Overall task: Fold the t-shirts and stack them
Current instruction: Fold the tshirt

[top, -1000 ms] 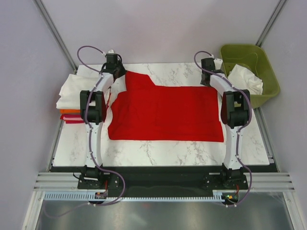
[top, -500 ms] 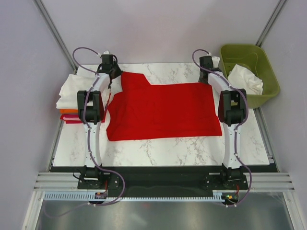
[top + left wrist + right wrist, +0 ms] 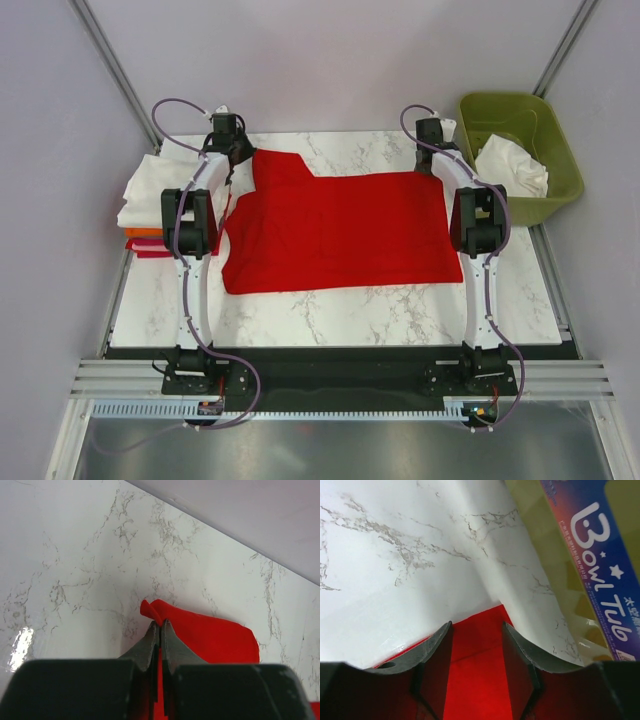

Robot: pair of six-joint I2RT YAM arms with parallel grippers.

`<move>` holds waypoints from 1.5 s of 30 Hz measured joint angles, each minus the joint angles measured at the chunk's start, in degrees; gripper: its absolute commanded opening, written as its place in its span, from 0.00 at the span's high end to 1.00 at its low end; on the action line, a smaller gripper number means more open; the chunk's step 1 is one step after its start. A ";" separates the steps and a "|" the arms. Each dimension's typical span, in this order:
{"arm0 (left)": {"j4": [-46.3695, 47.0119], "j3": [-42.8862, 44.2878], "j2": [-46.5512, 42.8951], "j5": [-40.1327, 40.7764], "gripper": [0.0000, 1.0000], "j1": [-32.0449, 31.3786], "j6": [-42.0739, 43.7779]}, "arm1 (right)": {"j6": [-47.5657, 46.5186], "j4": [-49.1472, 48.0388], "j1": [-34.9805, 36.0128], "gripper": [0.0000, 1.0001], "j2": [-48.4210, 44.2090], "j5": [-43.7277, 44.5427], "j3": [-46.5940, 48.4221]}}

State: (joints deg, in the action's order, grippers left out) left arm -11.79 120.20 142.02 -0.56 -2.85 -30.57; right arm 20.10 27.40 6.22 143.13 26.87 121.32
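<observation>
A bright red t-shirt (image 3: 340, 230) lies spread flat across the marble table (image 3: 330, 315). My left gripper (image 3: 247, 157) is at its far left corner and shut on a pinch of the red cloth (image 3: 210, 635); in the left wrist view the left gripper (image 3: 159, 625) has its jaws pressed together on a small fold. My right gripper (image 3: 436, 165) hangs over the far right corner. In the right wrist view the right gripper (image 3: 476, 627) is open, and the shirt corner (image 3: 480, 650) lies flat between its fingers. More t-shirts are stacked at the left: white (image 3: 150, 190), orange (image 3: 143, 233), dark red (image 3: 152, 251).
An olive-green plastic bin (image 3: 555, 185) stands off the table's far right corner with white cloth (image 3: 515, 165) in it; its labelled wall (image 3: 590, 570) is close to my right gripper. Purple walls enclose the far side, and the marble shows bare along the near edge.
Both grippers shifted slightly left and away, and the red shirt slid with them. Over the last half second almost nothing moved.
</observation>
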 measured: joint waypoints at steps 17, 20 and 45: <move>-0.04 -0.28 -0.35 -0.09 0.98 -0.07 -0.02 | -1.03 0.04 -0.37 1.00 0.09 -1.79 0.00; -0.11 -0.63 -1.11 -0.13 0.98 -0.17 -0.02 | -1.01 -0.02 -0.48 1.00 0.09 -2.62 0.00; 0.68 -17.14 -19.63 -1.36 0.98 -2.71 0.68 | 1.77 -1.95 -0.76 1.00 -19.56 -12.15 -20.50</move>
State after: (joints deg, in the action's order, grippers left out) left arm -11.11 103.07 122.39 -1.91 -5.56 -29.89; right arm 21.87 25.45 5.45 123.57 14.72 100.82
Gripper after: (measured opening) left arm 0.033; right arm 0.007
